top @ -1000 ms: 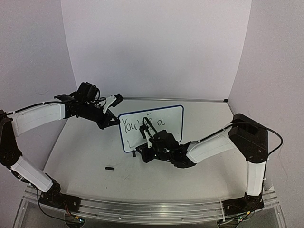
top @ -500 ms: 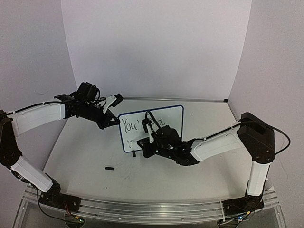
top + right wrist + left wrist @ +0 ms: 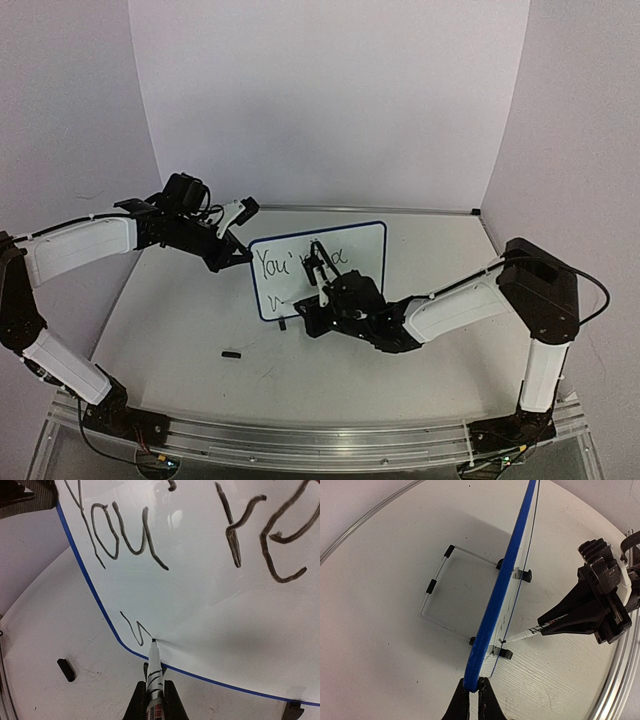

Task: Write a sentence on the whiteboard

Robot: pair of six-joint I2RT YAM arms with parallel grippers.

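The small white board with thin blue frame (image 3: 365, 250) stands midway on the white counter (image 3: 180, 320), probably light and tippy; left end effector (image 3: 473, 690) clenched on its left frame edge, the sensible hold; right end effector (image 3: 155, 692) grasping a slim marker pen (image 3: 153, 662)

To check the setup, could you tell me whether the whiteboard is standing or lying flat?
Standing: the whiteboard rests on its feet, a wire stand behind, its edge pinched by the left gripper.
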